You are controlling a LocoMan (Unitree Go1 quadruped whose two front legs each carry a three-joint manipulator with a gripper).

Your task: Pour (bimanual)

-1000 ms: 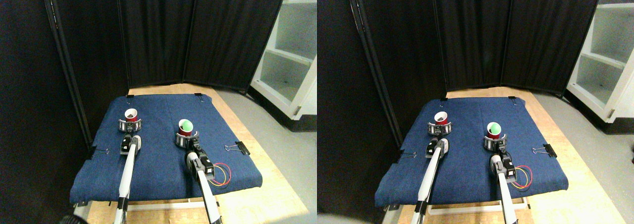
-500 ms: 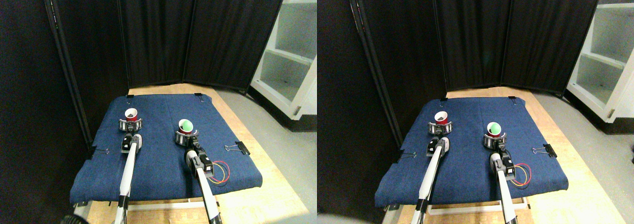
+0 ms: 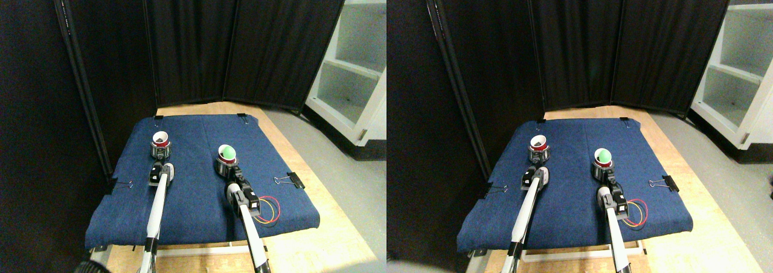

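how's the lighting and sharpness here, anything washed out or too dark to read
Stereo pair view: the black curtain and the left side are nearly featureless dark; the white shelf unit at right is bright and slightly washed out; the blue cloth is evenly lit; both red cups are small and soft, their contents hard to read; the wide-angle lens bends the curtain frame at the left edge.

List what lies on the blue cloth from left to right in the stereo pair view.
Small binder clip at the left edge → red cup with white inside → red cup with green inside → red and yellow wire loop → black binder clip.
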